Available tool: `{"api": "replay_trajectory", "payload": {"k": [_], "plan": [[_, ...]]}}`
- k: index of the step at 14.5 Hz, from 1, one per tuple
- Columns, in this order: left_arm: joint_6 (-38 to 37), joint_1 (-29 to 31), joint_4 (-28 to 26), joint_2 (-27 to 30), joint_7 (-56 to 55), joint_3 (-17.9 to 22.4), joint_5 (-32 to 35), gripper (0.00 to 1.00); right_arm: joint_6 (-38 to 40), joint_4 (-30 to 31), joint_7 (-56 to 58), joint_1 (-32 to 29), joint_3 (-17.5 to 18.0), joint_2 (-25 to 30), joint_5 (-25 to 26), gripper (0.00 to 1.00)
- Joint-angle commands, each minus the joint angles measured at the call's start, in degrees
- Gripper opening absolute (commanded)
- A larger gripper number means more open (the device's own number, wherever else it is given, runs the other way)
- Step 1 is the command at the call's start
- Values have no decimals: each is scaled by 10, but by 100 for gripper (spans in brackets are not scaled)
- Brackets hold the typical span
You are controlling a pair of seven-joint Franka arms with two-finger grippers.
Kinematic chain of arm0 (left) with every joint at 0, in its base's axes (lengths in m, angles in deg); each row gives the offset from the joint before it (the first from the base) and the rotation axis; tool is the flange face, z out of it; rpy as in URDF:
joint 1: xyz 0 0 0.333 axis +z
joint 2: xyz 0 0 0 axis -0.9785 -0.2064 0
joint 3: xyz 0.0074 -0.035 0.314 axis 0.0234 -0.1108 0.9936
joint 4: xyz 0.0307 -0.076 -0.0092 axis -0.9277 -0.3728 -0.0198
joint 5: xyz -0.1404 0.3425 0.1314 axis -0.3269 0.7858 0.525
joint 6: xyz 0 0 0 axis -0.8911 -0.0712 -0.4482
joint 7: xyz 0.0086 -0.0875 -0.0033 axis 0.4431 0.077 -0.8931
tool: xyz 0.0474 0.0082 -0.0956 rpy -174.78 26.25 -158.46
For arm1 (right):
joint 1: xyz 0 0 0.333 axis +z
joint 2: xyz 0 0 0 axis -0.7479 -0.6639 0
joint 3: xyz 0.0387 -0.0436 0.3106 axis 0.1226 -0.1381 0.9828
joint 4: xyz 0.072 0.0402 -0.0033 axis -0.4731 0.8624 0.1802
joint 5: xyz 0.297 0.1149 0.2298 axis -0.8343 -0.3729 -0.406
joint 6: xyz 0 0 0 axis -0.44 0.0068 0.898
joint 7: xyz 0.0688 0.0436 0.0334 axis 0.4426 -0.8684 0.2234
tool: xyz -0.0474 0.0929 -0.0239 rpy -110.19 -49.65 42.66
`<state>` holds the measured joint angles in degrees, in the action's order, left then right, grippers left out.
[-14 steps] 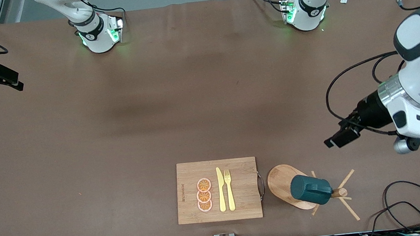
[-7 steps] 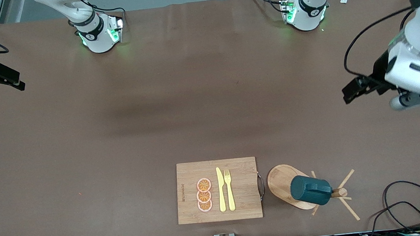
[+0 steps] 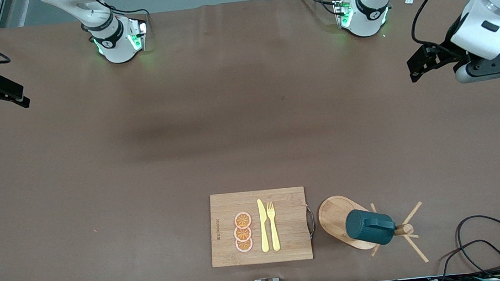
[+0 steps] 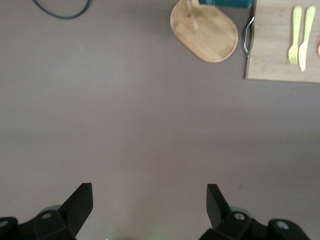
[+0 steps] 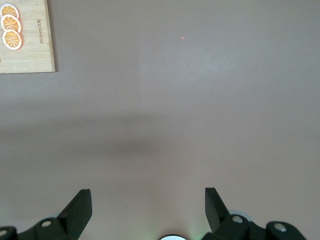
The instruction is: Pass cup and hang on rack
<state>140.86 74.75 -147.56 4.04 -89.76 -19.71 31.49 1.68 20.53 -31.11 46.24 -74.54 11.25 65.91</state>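
Spread wide and carrying nothing, the left pincer [image 4: 149, 200] hangs over bare worktop [image 3: 230, 128] toward the left arm's end, well apart from the things of the task; its two dark fingers [image 4: 80, 202] stand far from one another in the left wrist view, with only brown surface between them. The right pincer [image 5: 148, 202] is likewise spread and empty, up over the worktop at the right arm's end, where that arm waits. Moving outward to the things themselves: the cup [image 3: 370, 226] is on the rack [image 3: 337, 217], lying tilted on its side against the central post among the thin pegs, its closed bottom turned toward the cutting board [image 3: 258, 227]. I cannot tell from these views which peg carries the handle. The rack stands close to the front camera, just beside the board's metal handle, on the side toward the left arm's end. On the board lie three orange slices [image 3: 243, 232], a yellow knife [image 3: 263, 225] and a yellow fork [image 3: 273, 225]. Judging by how things lie, both the pass and the hanging appear done, with neither pincer near the cup; nothing seems left beyond parking the arms.
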Motion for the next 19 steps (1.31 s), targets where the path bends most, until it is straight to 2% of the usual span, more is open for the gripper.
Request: {"api": "replay_trajectory", "payload": {"k": [1, 3, 7, 13, 19], "plan": [[38, -6, -93, 68, 12, 14, -12, 100, -3, 4, 2, 0, -2, 9, -6, 100], [73, -5, -154, 107, 13, 11, -12, 100, -3, 4, 1, -1, -1, 9, -6, 100], [70, -5, -147, 106, 18, 10, -11, 100, -1, 5, -4, -2, -2, 8, -7, 100], [31, -3, -116, 103, 79, 52, -10, 100, -12, 5, -6, 0, -2, 7, 2, 100], [19, -4, -103, 102, 73, 63, -15, 100, -26, 5, -6, -6, -3, 1, 3, 100]]}}
